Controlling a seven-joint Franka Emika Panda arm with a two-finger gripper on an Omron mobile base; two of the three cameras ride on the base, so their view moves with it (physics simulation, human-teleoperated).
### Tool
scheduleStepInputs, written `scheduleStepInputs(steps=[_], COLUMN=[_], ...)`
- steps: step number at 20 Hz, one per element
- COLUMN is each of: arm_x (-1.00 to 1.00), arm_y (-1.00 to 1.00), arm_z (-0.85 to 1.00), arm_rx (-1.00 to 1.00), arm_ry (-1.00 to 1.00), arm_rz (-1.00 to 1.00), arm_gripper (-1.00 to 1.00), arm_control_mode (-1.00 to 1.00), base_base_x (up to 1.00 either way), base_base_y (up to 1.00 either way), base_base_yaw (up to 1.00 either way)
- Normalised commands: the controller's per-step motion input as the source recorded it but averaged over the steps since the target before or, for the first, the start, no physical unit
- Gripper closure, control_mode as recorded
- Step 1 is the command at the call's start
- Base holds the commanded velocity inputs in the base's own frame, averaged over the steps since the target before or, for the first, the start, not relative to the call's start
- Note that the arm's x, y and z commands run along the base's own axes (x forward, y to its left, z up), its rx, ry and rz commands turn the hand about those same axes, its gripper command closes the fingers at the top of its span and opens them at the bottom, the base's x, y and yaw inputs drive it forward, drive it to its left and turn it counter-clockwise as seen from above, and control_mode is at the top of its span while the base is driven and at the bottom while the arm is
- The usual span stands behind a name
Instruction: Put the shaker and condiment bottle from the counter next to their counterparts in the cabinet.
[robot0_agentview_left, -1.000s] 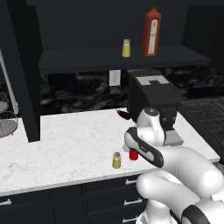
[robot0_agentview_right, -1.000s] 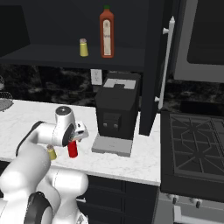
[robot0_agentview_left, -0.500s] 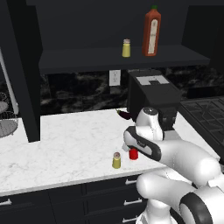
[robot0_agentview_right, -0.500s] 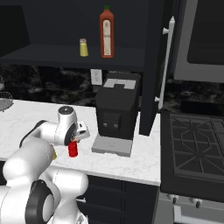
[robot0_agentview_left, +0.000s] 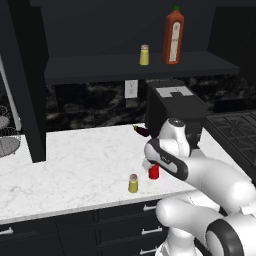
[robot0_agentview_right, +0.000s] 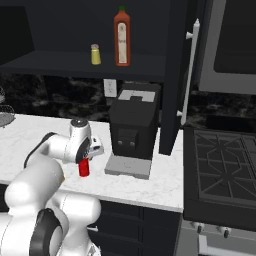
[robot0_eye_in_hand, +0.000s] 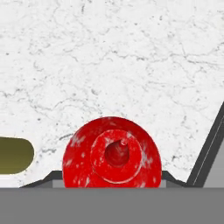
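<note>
The all-red condiment bottle (robot0_agentview_left: 154, 172) (robot0_agentview_right: 84, 168) is held upright just above the marble counter (robot0_agentview_left: 75, 160) near its front edge. My gripper (robot0_agentview_left: 152, 164) (robot0_agentview_right: 86, 159) (robot0_eye_in_hand: 110, 178) reaches down over it. In the hand view the red cap (robot0_eye_in_hand: 111, 153) sits between the two finger tips (robot0_eye_in_hand: 51, 177), which press on both sides. The small yellow shaker (robot0_agentview_left: 133, 183) (robot0_eye_in_hand: 13, 155) stands just left of the bottle. In the cabinet (robot0_agentview_left: 100, 67) (robot0_agentview_right: 60, 62) above stand the tall orange-red bottle (robot0_agentview_left: 173, 37) (robot0_agentview_right: 121, 37) and a yellow shaker (robot0_agentview_left: 144, 55) (robot0_agentview_right: 95, 54).
A black coffee machine (robot0_agentview_left: 175, 107) (robot0_agentview_right: 134, 127) stands on the counter right behind my arm. A stove (robot0_agentview_right: 220, 170) lies to the right of the counter. A wire rack (robot0_agentview_left: 7, 142) sits at the far left, and a dark cabinet side panel (robot0_agentview_left: 27, 80) comes down to the counter.
The jaws were wide open a second ago and have since closed onto the red bottle. The arm has shifted slightly; the shaker has stayed in place.
</note>
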Motion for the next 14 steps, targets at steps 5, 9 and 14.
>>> scheduleStepInputs(steps=[5,9,14], arm_x=[0.0,0.0,0.0], arm_y=[0.0,0.0,0.0], arm_z=[0.64,0.72,0.78], arm_rx=[0.0,0.0,0.0], arm_ry=[-0.06,0.0,0.0], arm_rz=[0.0,0.0,0.0], arm_gripper=[1.0,1.0,1.0], arm_control_mode=[-1.0,-1.0,-1.0], base_base_x=[0.0,0.0,0.0], base_base_y=[0.0,0.0,0.0], base_base_yaw=[0.0,0.0,0.0])
